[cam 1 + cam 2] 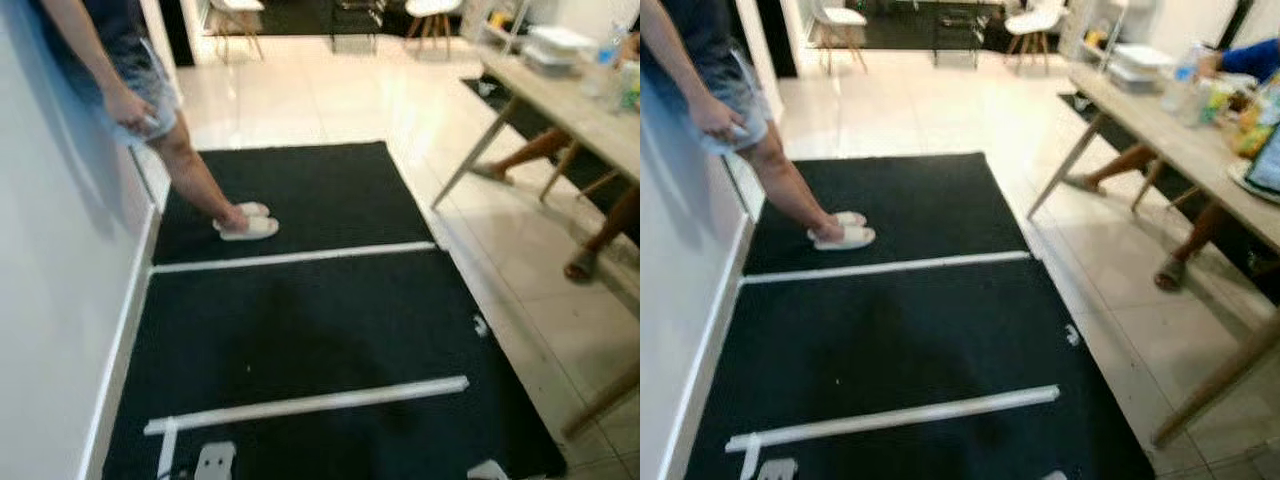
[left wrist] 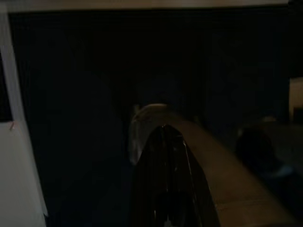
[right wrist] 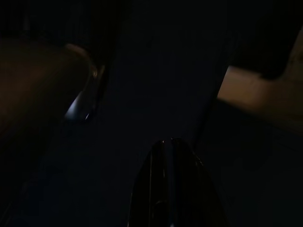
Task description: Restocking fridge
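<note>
Fridge goods cannot be made out anywhere: the head views look down on a black mat (image 1: 300, 330) crossed by white tape lines (image 1: 305, 404), laid on a pale tiled floor (image 1: 330, 95). At the mat's far left corner a person (image 1: 130, 90) in white slippers (image 1: 248, 222) leans against the white wall (image 1: 50, 280). To the right stands a wooden surface (image 1: 1185, 140) carrying white containers (image 1: 1140, 60) and a bottle (image 1: 1185, 70), with seated people's legs (image 1: 1120, 165) beneath it. White chairs (image 1: 1035, 25) stand farther back. Both wrist views are very dark. The left hand (image 2: 165, 189) shows as black fingers lying close together over dark flooring; the right hand (image 3: 170, 189) looks likewise narrow, though whether either is fully closed cannot be told.
</note>
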`<state>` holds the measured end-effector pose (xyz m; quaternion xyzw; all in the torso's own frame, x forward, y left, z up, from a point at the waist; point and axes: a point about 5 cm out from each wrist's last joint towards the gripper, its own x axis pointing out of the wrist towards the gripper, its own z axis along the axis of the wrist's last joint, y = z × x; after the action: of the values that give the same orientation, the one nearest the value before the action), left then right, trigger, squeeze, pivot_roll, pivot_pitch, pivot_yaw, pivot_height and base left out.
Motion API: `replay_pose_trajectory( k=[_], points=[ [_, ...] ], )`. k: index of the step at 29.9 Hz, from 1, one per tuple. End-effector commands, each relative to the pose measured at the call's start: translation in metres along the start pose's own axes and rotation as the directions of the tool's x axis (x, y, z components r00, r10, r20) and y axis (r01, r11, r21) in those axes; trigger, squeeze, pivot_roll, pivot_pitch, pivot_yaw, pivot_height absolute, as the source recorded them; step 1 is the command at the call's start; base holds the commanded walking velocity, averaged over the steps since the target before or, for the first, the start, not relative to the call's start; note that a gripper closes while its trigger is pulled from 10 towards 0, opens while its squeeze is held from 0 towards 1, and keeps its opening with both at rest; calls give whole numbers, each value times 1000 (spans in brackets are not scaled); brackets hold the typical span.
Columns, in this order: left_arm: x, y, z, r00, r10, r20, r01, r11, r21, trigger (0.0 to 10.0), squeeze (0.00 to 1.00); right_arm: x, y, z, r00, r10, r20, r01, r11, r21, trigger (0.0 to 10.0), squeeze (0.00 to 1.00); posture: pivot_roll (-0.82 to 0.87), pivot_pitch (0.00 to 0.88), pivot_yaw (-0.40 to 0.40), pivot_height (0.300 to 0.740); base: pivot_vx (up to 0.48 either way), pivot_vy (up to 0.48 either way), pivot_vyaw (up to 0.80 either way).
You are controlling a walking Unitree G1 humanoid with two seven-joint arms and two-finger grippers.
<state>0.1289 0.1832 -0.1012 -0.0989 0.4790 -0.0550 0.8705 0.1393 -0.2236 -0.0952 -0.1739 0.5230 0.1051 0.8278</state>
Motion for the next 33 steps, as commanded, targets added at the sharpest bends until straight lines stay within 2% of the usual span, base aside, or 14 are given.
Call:
replay_pose_trajectory(
  k=[1, 14, 18, 28, 33],
  points=[
    [-3, -2, -16, 998, -9, -67, 9, 1000, 7, 10000, 0, -1, 3, -6, 1000, 9, -16, -9, 1000, -2, 10000, 0, -39, 88, -59, 740, 304, 0, 0],
    [-3, -1, -16, 998, -9, -67, 10, 1000, 15, 10000, 0, -1, 2, -5, 1000, 5, -14, -5, 1000, 0, 10000, 0, -39, 88, -56, 740, 313, 0, 0],
    [-3, -1, -16, 998, -7, -68, 8, 1000, 15, 10000, 0, -1, 2, -7, 1000, -1, -28, 2, 999, 38, 10000, 0, -39, 91, -54, 740, 319, 0, 0],
    [-4, -1, -17, 998, -7, -69, 8, 1000, 14, 10000, 0, -1, 3, -8, 999, 2, -32, -1, 999, 36, 10000, 0, -41, 94, -53, 740, 317, 0, -728],
    [-3, -1, -17, 998, -8, -68, 9, 1000, 14, 10000, 0, -1, 2, -6, 1000, -6, -24, 7, 1000, 27, 10000, 0, -41, 96, -53, 740, 320, 0, 0]
  ],
)
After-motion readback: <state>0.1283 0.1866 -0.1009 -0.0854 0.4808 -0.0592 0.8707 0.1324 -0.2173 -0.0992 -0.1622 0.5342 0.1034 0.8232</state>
